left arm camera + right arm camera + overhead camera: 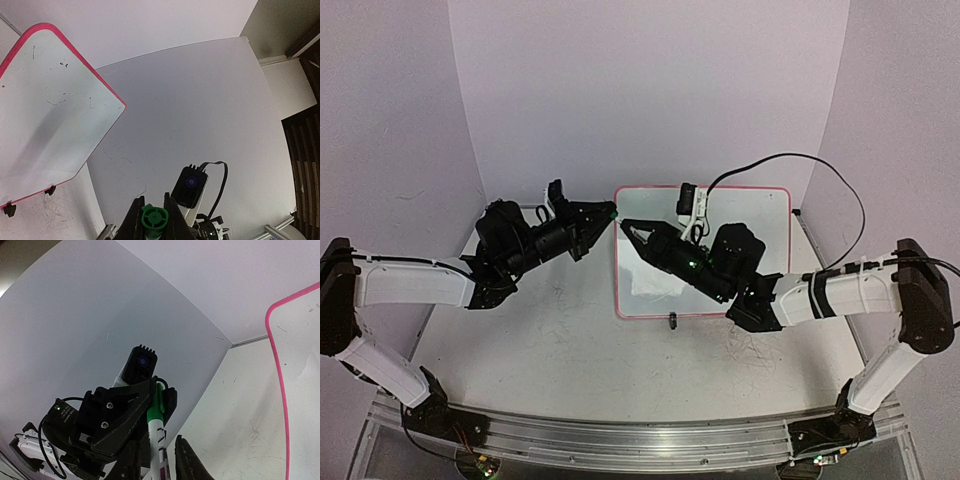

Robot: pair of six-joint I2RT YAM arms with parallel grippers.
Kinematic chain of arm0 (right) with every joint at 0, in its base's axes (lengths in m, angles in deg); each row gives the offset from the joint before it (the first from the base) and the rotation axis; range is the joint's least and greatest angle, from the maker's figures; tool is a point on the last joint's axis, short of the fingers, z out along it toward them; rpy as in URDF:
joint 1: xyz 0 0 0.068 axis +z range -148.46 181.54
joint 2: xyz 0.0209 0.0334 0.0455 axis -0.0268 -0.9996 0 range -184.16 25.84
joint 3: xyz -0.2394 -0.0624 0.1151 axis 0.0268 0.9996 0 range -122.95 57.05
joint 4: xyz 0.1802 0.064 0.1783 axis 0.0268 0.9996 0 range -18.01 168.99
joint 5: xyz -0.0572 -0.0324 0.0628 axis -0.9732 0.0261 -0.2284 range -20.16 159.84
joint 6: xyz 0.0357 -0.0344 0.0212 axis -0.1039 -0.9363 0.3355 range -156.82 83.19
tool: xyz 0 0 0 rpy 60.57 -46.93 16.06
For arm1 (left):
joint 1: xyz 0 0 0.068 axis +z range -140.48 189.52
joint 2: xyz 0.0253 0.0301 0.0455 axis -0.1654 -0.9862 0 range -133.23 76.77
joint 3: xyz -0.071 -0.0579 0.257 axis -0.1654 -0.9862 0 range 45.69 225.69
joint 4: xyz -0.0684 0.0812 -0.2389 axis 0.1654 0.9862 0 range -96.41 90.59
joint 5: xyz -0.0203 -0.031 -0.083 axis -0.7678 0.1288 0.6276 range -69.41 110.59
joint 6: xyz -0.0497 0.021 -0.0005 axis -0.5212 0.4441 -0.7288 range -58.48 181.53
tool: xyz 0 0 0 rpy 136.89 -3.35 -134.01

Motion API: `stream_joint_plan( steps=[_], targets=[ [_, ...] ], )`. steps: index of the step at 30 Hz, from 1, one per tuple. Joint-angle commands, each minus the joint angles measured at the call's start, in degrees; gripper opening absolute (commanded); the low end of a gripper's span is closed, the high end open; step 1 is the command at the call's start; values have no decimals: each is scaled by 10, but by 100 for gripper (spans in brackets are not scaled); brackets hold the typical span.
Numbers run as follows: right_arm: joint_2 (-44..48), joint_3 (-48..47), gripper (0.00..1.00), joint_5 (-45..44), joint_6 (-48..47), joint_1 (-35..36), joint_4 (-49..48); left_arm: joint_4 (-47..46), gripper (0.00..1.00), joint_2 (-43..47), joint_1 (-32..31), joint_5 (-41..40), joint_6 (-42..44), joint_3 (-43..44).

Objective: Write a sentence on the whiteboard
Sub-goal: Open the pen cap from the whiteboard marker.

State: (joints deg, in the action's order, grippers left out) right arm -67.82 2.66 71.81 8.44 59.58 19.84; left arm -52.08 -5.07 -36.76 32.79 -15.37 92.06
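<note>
- The whiteboard (765,235) is lying on the table (560,350). Its pink-red frame is showing along the edges, and one black clip foot (672,321) is sticking out at its near edge.
- The left gripper (608,214) is hovering just off the whiteboard's left edge, near the far left corner, and is pointing toward the board.
- Its jaws are pinching tight on the green cap end of a marker (156,432). In the left wrist view that round green end is sitting snug between both fingers (135,220).
- The right gripper (626,226) is reaching across the whiteboard from its right side, and its tips are meeting the left gripper just inside the board's left edge.
- The marker's white barrel is running down between the right fingers (187,460). A thin gap is showing beside that finger, so I cannot tell whether they are gripping it.
- The whiteboard's face is showing faint smudges and small dark specks.
</note>
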Motion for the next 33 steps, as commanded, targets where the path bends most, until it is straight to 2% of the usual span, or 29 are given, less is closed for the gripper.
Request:
stream_joint_plan(
  steps=[1, 7, 15, 22, 33],
  targets=[
    [5, -30, 17, 6, -4, 1, 0, -19, 0, -2, -15, 40, 1, 8],
    [9, -32, 0, 1, -4, 1, 0, -19, 0, 3, -20, 35, 2, 1],
    [26, -15, 0, -6, -11, 1, 0, -18, 0, 14, -18, 27, 7, -11],
    [42, 20, 0, -4, -4, -2, 0, -18, 0, 29, 12, 34, 1, -35],
    [113, 77, 0, 16, -15, -10, 6, 7, 0, 117, 123, 27, -15, -114]
  ],
)
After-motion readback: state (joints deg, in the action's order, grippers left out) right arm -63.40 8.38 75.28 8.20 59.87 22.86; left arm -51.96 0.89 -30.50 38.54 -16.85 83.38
